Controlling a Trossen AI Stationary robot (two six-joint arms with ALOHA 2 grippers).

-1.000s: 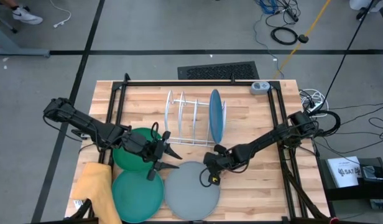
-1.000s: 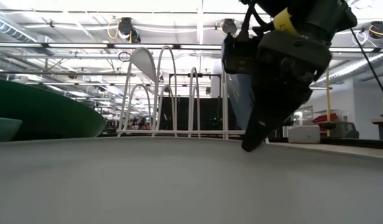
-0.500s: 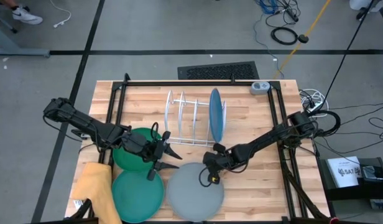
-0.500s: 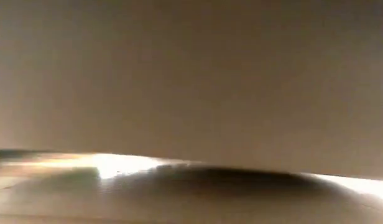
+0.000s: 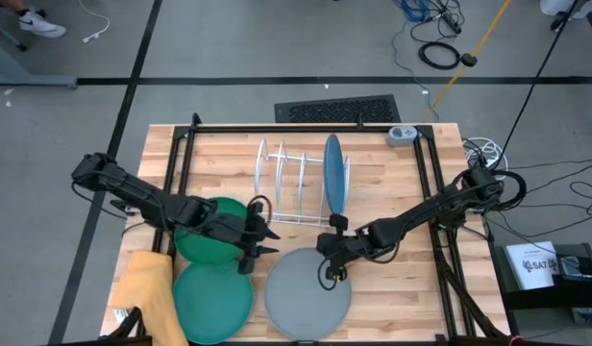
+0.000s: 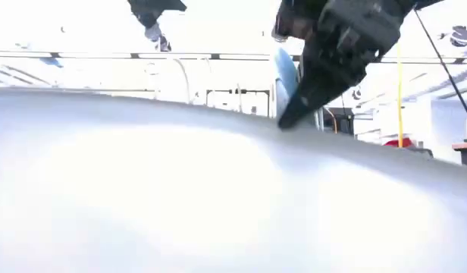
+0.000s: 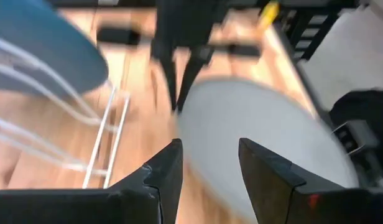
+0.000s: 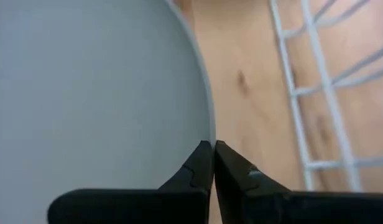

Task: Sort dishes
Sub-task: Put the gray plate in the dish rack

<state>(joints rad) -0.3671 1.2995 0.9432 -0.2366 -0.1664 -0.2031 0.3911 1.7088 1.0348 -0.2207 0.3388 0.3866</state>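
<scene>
The grey plate [image 5: 308, 293] lies near the table's near edge and fills the low view [image 6: 180, 189]. My right gripper [image 5: 332, 271] is shut on its far rim. My left gripper [image 5: 269, 242] is open and hovers to the plate's left, past the right edge of the dark green plate [image 5: 211, 231]; in its wrist view the fingers [image 7: 207, 168] point toward the grey plate [image 7: 260, 143]. The teal plate [image 5: 211, 300] lies flat on the table, under the near edge of the green one. The blue plate [image 5: 333, 178] stands on edge in the white wire rack [image 5: 291, 183]. My right gripper [image 8: 212, 149] pinches the grey plate's far rim [image 8: 207, 121] between its two fingertips. The fingers come from above, slanting in from the table's far right [image 6: 294, 114]. The plate reaches from the fingers toward the near edge; whether its near part rests on the table is hidden.
A yellow cloth [image 5: 147, 288] lies at the near left corner beside the teal plate. The rack has free slots left of the blue plate. A black frame [image 5: 306, 128] runs round the table's far part. Bare wood shows right of the grey plate [image 5: 392, 288].
My right gripper has shut on the grey plate's rim and risen a little, and the plate has shifted right; in the low view the plate now stands higher. My left gripper has moved lower.
</scene>
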